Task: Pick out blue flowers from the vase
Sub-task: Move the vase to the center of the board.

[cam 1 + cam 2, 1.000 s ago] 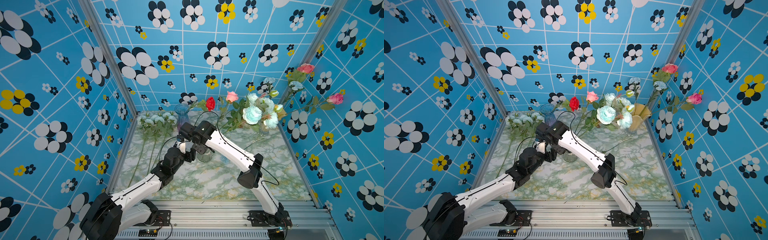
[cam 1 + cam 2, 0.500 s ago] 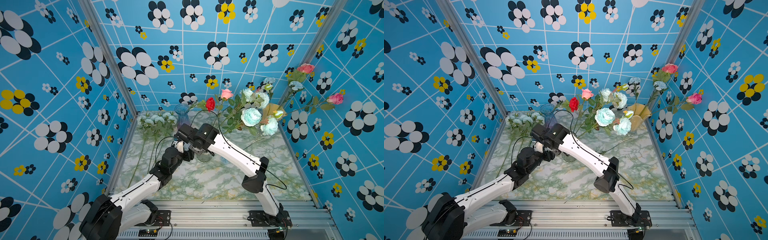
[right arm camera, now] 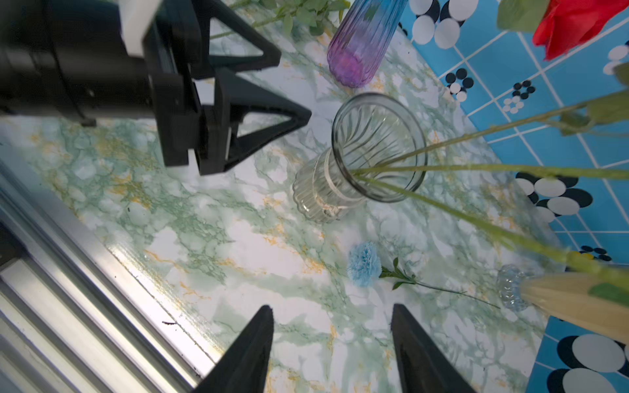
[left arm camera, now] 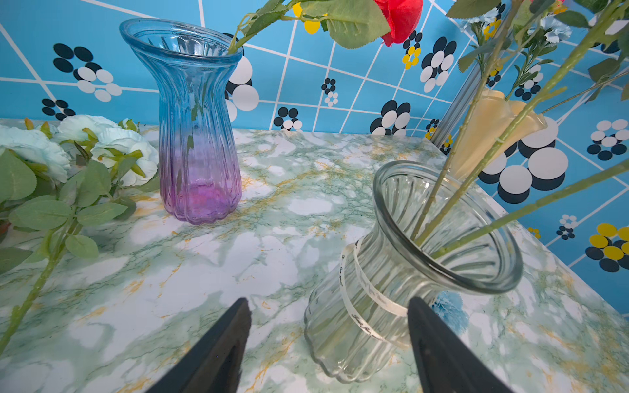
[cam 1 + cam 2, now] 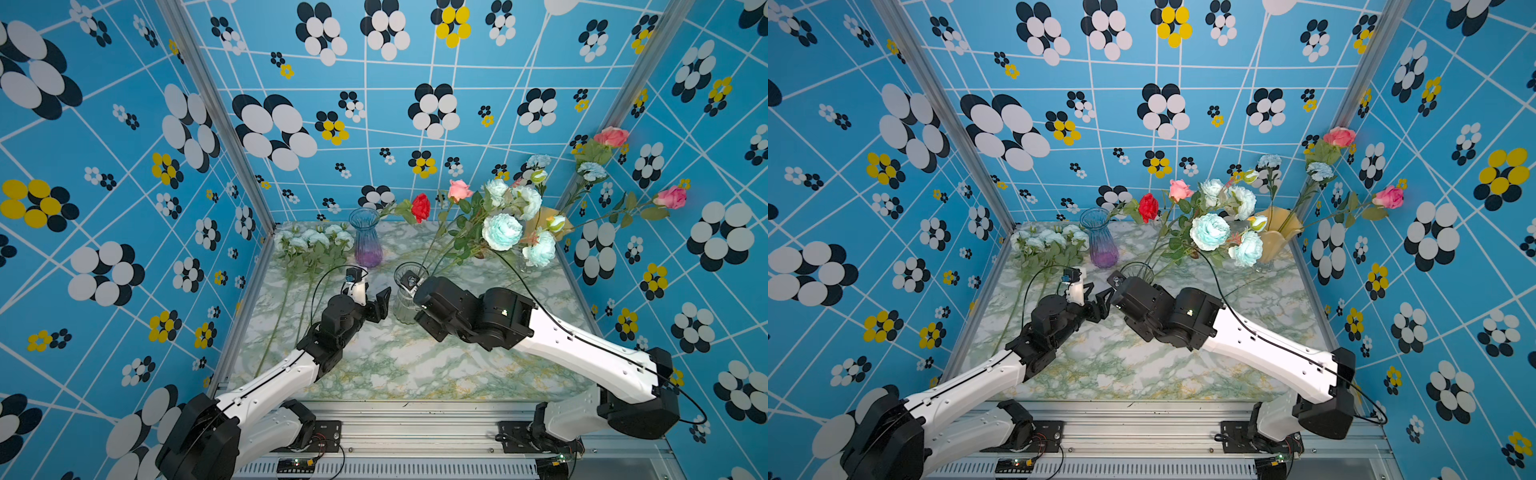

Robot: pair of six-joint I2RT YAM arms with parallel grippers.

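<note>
left end effector, right end effector: jaws apart, near clear vase.

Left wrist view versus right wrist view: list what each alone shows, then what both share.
Only left wrist: the large pale blue ruffled blooms lying on the marbled table. Only right wrist: the open right tool and the aluminium front rail. Both: the clear ribbed glass vase, the blue-to-purple glass vase, the red rose.
</note>
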